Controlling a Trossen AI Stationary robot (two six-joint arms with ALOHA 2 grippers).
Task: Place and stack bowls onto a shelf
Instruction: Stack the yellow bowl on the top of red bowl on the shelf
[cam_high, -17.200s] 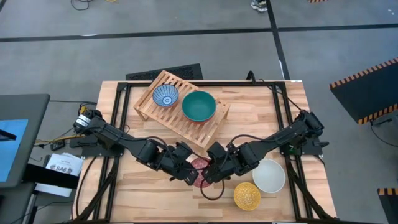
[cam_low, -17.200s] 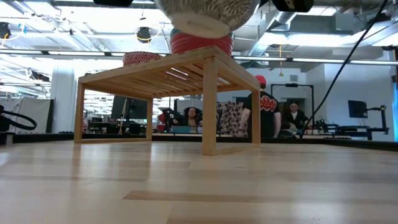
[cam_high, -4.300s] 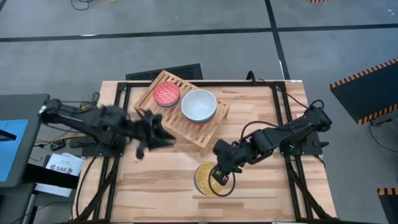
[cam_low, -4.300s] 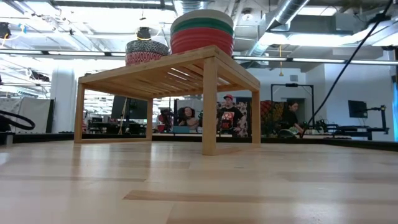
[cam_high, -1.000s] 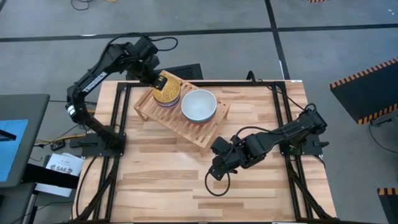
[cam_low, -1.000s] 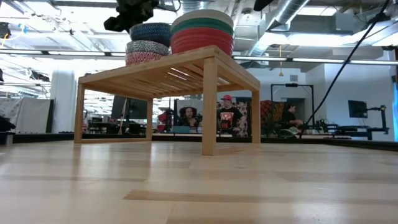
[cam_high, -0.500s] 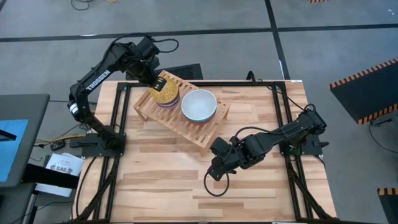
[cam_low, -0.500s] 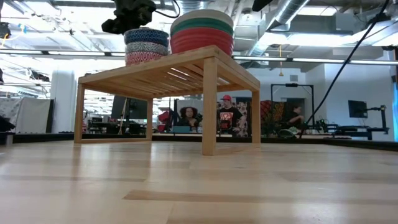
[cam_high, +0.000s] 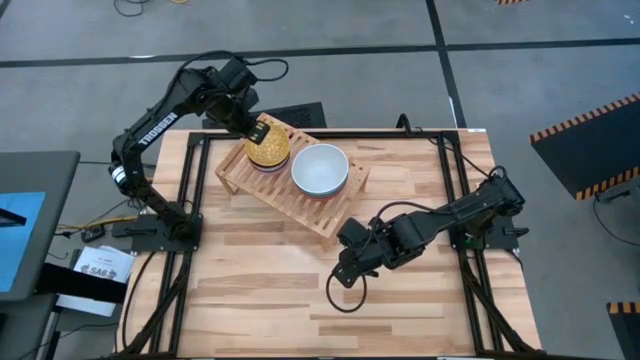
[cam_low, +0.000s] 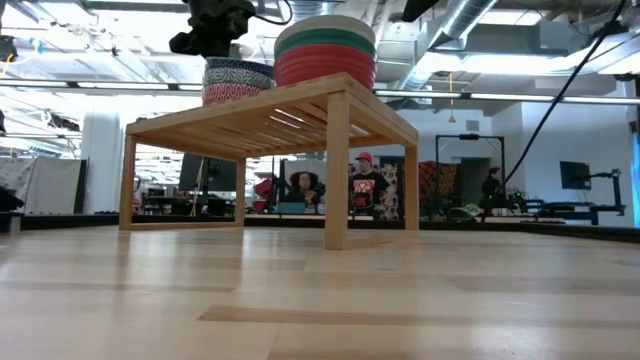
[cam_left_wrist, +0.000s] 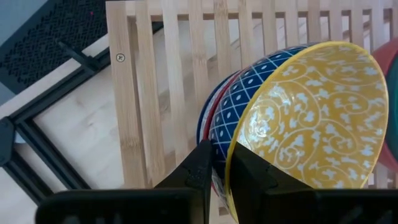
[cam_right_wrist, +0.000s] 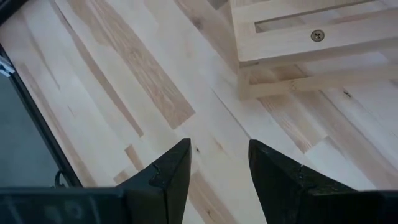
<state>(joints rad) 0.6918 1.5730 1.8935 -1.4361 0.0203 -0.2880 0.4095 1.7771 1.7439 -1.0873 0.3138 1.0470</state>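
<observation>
The yellow patterned bowl (cam_high: 267, 148) sits on top of the blue-white bowl (cam_left_wrist: 239, 99) and a pink-red bowl (cam_low: 228, 95) at the far left end of the slatted shelf (cam_high: 335, 215). My left gripper (cam_high: 256, 130) is at this bowl's far rim, shut on it. Beside that stack, the white bowl (cam_high: 320, 168) tops a teal and a red one (cam_low: 325, 62). My right gripper (cam_high: 345, 275) hangs open over the bare tabletop, near the shelf's near corner. My left gripper pinches the yellow bowl's rim (cam_left_wrist: 239, 134) at its far-left side, one finger (cam_left_wrist: 202, 168) outside the wall and the other inside the bowl. The fingers come from above, slanting in from the table's far left. The bowl is nested in the pink-red bowl below it.
The shelf stands slantwise on four legs (cam_low: 337, 170) on the plank tabletop (cam_high: 260, 300), with bare wood in front of it. A black frame (cam_high: 195, 190) runs along the table's sides. People stand in the room beyond the table (cam_low: 370, 185).
My left gripper has lifted the yellow bowl from the tabletop onto the stack on the shelf.
</observation>
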